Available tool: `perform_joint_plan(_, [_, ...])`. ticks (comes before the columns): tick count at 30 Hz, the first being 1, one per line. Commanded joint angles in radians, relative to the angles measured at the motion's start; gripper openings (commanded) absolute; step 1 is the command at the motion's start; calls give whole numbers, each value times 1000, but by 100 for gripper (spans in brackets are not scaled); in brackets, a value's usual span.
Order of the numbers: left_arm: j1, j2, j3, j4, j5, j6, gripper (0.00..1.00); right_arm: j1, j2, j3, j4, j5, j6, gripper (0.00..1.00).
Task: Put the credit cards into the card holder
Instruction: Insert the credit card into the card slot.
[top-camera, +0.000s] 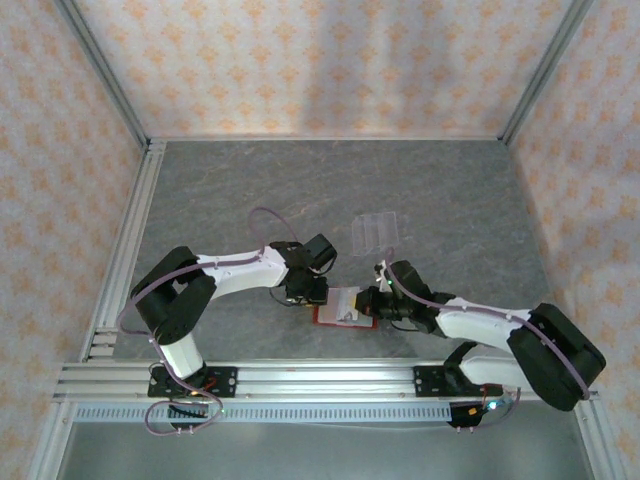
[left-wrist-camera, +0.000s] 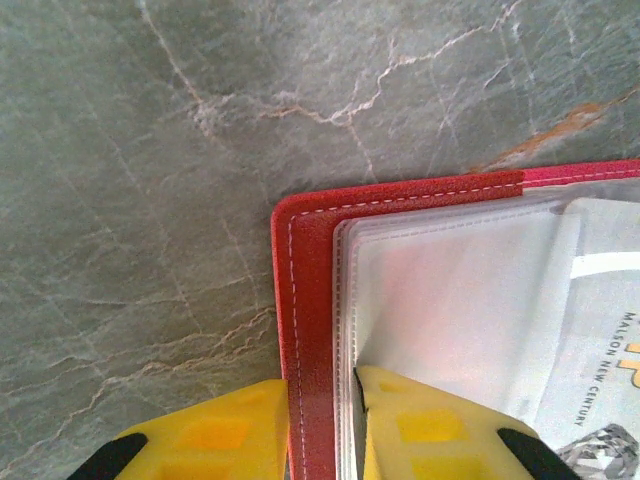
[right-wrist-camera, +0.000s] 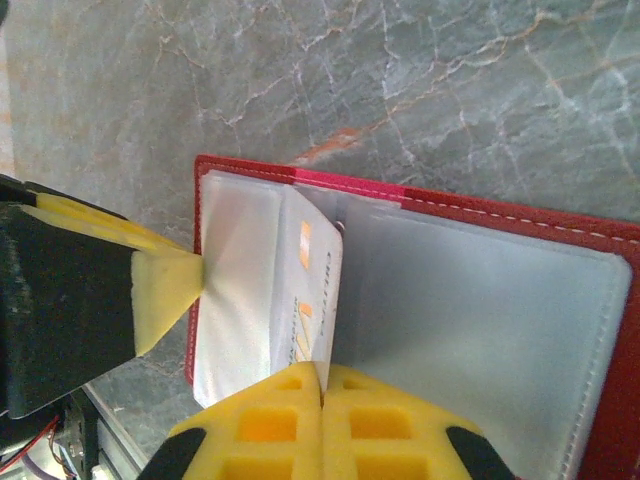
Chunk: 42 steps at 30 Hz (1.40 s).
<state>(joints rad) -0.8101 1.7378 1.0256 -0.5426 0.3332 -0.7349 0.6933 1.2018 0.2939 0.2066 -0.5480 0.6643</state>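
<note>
Nearest to us, at the front of the grey marbled table (top-camera: 250, 190), the two arms lean in toward each other over the card holder (top-camera: 340, 306), which lies open and flat between them with its pale sleeves upward. The left gripper (left-wrist-camera: 320, 385) straddles the holder's red cover edge, one yellow finger outside the stitched border and the other on the clear sleeves. The right gripper (right-wrist-camera: 322, 372) comes in from the opposite side, its fingers pressed together. A credit card (right-wrist-camera: 312, 290) with orange print stands up among the sleeves, its lower edge running down to their seam, though we cannot tell whether it is pinched there. Farther back, well apart from the holder, a clear slotted rack (top-camera: 375, 232) lies on the table.
</note>
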Motion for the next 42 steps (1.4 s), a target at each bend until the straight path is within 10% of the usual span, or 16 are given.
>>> perform_joint_plan(1, [-3, 23, -24, -76, -32, -6, 24, 6, 29, 2, -67, -11, -28, 0])
perform_joint_plan(42, [-5, -9, -69, -51, -10, -30, 24, 77, 219, 67, 95, 10, 50, 0])
